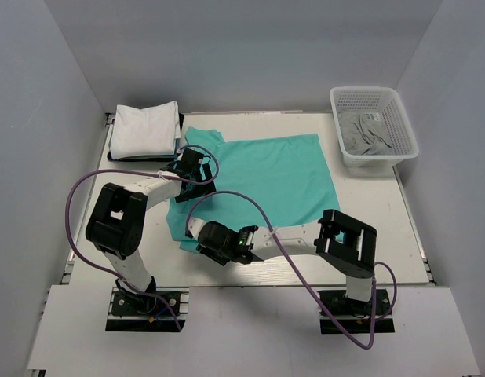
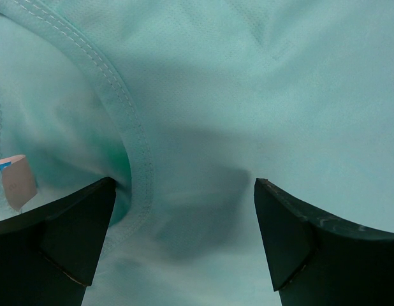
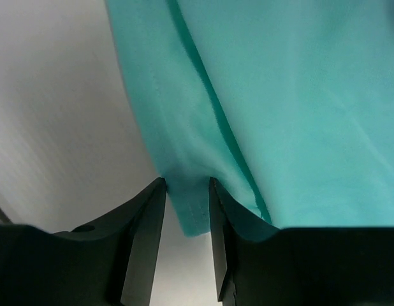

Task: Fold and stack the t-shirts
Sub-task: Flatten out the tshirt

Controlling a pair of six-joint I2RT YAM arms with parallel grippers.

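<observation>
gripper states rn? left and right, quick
Left gripper: open, over the teal t-shirt, holding nothing.
Right gripper: part open around a corner of the teal t-shirt.

Left gripper [image 2: 184, 191], its jaws spread wide above the teal t-shirt [image 2: 286, 83], which fills the field. A double-stitched neckline band [image 2: 124, 111] curves from upper left down past the finger [image 2: 69, 236] on the left. A small tag [image 2: 15, 182] lies beyond that finger, at far left
</observation>
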